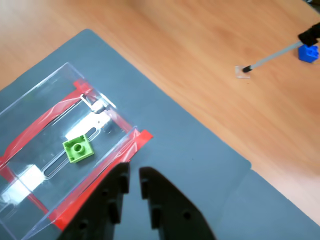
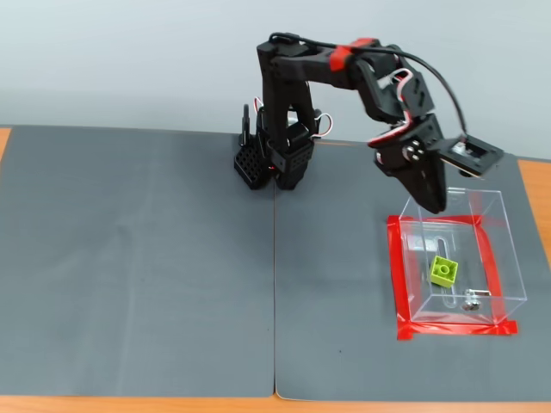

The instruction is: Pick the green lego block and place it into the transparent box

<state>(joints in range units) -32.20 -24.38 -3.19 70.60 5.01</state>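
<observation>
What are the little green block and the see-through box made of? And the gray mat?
The block looks like smooth hard plastic: bright even color with moulded studs. The box looks like clear rigid plastic, since the tape and block show through its shiny walls. The mat seems matte and soft, maybe rubber or foam; hard to tell.
</observation>
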